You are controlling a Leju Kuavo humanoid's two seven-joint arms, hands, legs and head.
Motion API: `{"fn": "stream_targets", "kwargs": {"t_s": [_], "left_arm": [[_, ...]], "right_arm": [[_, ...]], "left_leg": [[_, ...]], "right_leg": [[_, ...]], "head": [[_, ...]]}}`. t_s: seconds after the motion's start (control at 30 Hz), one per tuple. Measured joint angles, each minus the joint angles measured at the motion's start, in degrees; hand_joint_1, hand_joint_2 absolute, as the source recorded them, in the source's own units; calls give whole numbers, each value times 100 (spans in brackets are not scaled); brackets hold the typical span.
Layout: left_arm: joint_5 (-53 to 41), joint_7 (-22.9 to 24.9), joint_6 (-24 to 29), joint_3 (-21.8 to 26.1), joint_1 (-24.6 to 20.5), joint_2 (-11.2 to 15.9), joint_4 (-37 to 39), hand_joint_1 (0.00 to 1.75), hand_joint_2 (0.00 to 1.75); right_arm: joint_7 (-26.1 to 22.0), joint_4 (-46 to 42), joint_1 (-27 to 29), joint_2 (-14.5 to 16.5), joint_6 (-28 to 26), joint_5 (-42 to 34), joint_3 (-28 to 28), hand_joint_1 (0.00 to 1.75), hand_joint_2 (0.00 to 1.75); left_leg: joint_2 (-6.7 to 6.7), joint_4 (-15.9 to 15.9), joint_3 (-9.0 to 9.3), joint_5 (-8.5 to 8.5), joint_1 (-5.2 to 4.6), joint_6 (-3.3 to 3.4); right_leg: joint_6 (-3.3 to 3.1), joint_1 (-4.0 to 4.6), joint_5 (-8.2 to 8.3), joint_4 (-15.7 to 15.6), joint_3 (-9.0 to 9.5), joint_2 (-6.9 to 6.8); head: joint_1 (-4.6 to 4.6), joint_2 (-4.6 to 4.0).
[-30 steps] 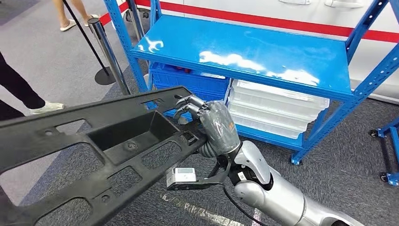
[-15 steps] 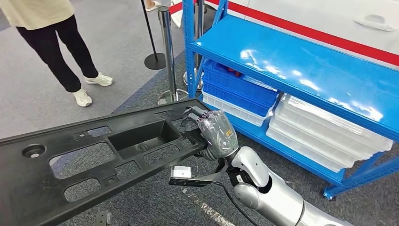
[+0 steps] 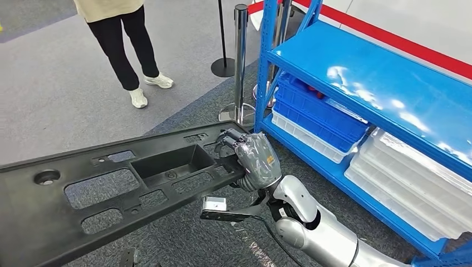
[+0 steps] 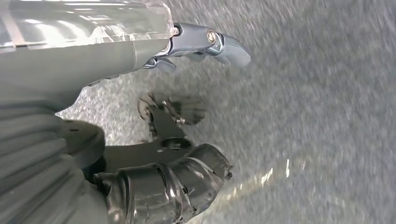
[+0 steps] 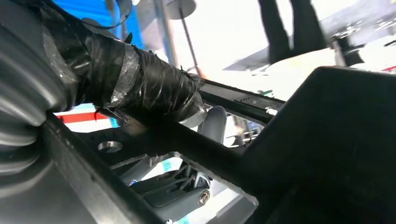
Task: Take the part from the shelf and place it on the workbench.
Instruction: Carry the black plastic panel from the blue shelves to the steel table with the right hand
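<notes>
- my right hand (image 3: 255, 161) gripped the black part (image 3: 111, 183), already off the blue shelf (image 3: 384, 83) beside it.
- left hand (image 4: 196, 42): open and empty; placing on the workbench was still left.

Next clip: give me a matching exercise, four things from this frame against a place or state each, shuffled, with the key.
Things:
1. long black plastic part with cut-outs
2. stack of clear plastic trays
3. chrome barrier post
4. dark blue plastic crates

Places or states:
A. standing on the carpet beside the blue metal shelf
B. on the lower shelf level, at the end nearest the post
C. gripped at one end by the right hand
D. on the lower shelf level, at the far end from the post

Pairs: 1-C, 2-D, 3-A, 4-B
</notes>
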Motion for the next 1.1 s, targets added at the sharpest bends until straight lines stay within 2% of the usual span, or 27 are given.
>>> {"fn": "stream_targets", "kwargs": {"t_s": [0.07,0.1,0.17,0.2,0.27,0.33,0.37,0.4,0.43,0.47,0.5,0.53,0.57,0.6,0.63,0.67,0.7,0.73,0.77,0.8,0.83,0.9,0.93,0.97,1.0,1.03,1.1], "left_arm": [[-11,1,1,-1,-16,3,0,0,175],[-15,1,2,-2,-24,3,0,0,175],[-20,1,2,-2,-32,3,0,0,175],[-21,1,2,-2,-28,3,0,0,175],[-23,1,2,-7,-26,3,0,0,175],[-24,4,1,-22,-31,4,0,0,175],[-25,7,1,-31,-34,4,0,0,175],[-26,9,-1,-37,-34,5,0,0,175],[-27,13,-3,-41,-31,5,0,0,175],[-29,18,-6,-44,-29,5,0,0,175],[-31,23,-10,-47,-27,4,0,0,175],[-33,28,-13,-50,-28,4,0,0,175],[-35,36,-15,-52,-33,4,0,0,175],[-37,44,-15,-55,-38,5,0,0,175],[-39,53,-11,-56,-40,7,0,0,175],[-41,65,-6,-57,-38,9,0,0,175],[-43,75,2,-57,-31,13,0,0,175],[-44,85,8,-57,-26,16,0,0,175],[-44,92,13,-58,-28,19,0,0,175],[-44,96,15,-59,-35,19,0,0,175],[-44,98,15,-60,-46,15,0,0,175],[-45,101,15,-61,-62,11,0,0,175],[-47,103,15,-61,-62,11,0,0,175],[-49,105,15,-62,-60,12,0,0,175],[-51,107,16,-62,-57,13,0,0,175],[-53,108,16,-62,-60,14,0,0,175],[-56,107,17,-62,-75,16,0,0,175]], "right_arm": [[-5,2,-8,5,0,-2,11,175,175],[-7,2,-14,7,-1,-2,17,175,175],[-7,3,-19,7,-1,-3,32,175,175],[-7,4,-20,6,-2,-3,39,175,175],[-8,5,-22,5,-4,-3,50,175,175],[-9,11,-24,5,-9,-10,59,175,175],[-9,18,-20,4,-12,-16,65,175,175],[-10,27,-9,3,-15,-25,72,175,175],[-14,36,3,2,-18,-35,78,175,175],[-27,41,12,1,-22,-50,82,175,175],[-49,43,17,1,-27,-75,85,175,175],[-79,43,18,1,-33,-105,86,175,175],[-115,38,16,1,-42,-143,86,175,175],[-150,32,17,0,-52,-184,86,175,175],[-179,26,17,0,-62,-221,87,175,175],[-205,20,15,0,-69,-257,87,175,175],[-226,20,9,1,-74,-287,88,175,175],[-245,20,-1,3,-78,-310,88,175,175],[-264,19,-14,4,-81,-329,88,175,175],[-281,19,-24,6,-85,-348,88,175,175],[-292,19,-28,7,-89,-368,88,175,175],[-306,19,-30,7,-92,-407,88,175,175],[-310,19,-29,7,-92,-419,88,175,175],[-315,19,-29,7,-93,-428,88,175,175],[-320,19,-30,7,-95,-436,88,175,175],[-326,16,-31,7,-97,-442,87,175,175],[-346,5,-36,5,-105,-464,86,175,175]], "left_leg": [[180,-591,336,179,-45,57],[225,-711,401,184,-69,99],[144,-751,406,163,-99,184],[85,-774,426,166,-85,219],[-38,-834,487,179,-62,280],[-158,-858,521,179,-65,336],[-224,-856,523,174,-76,361],[-301,-849,524,168,-87,379],[-386,-837,526,160,-96,386],[-475,-819,528,150,-101,388],[-566,-796,528,137,-101,382],[-648,-770,518,121,-106,368],[-725,-741,495,109,-110,349],[-790,-724,467,106,-101,322],[-856,-722,440,110,-91,288],[-927,-727,420,117,-72,252],[-911,-726,403,118,-55,217],[-800,-675,372,87,-61,182],[-623,-525,298,10,-69,150],[-408,-274,171,-111,-75,121],[-253,64,-4,-260,-75,93],[-140,661,-335,-447,-51,64],[-122,724,-379,-410,-45,62],[-102,570,-304,-279,-44,71],[-48,222,-115,-89,-52,93],[71,-175,100,51,-82,132],[248,-708,398,188,-154,224]], "right_leg": [[60,25,-38,-13,46,-121],[94,41,-52,-25,68,-168],[163,61,-71,-66,120,-265],[202,53,-91,-76,141,-259],[244,34,-250,129,76,-52],[220,49,-553,792,-263,229],[197,67,-668,1164,-481,291],[175,86,-690,1408,-648,324],[152,101,-601,1450,-725,345],[127,110,-416,1276,-695,371],[100,115,-176,937,-583,448],[73,106,3,588,-460,599],[60,88,115,293,-346,737],[53,80,154,116,-277,848],[46,80,127,61,-250,888],[33,84,129,27,-223,833],[7,90,135,9,-200,764],[-25,87,137,-13,-169,694],[-57,80,139,-37,-137,617],[-82,84,131,-49,-107,538],[-102,95,116,-51,-87,459],[-120,114,83,-45,-65,289],[-120,119,65,-42,-54,208],[-114,123,48,-41,-38,134],[-106,126,27,-40,-12,65],[-92,133,6,-42,17,-2],[-46,151,-33,-51,63,-117]], "head": [[10,0],[24,0],[56,0],[66,0],[114,0],[182,0],[204,0],[220,0],[231,0],[238,0],[250,0],[261,0],[271,0],[281,0],[288,0],[294,0],[297,1],[288,1],[275,1],[263,1],[252,0],[253,0],[251,0],[252,0],[251,0],[253,0],[255,0]]}}
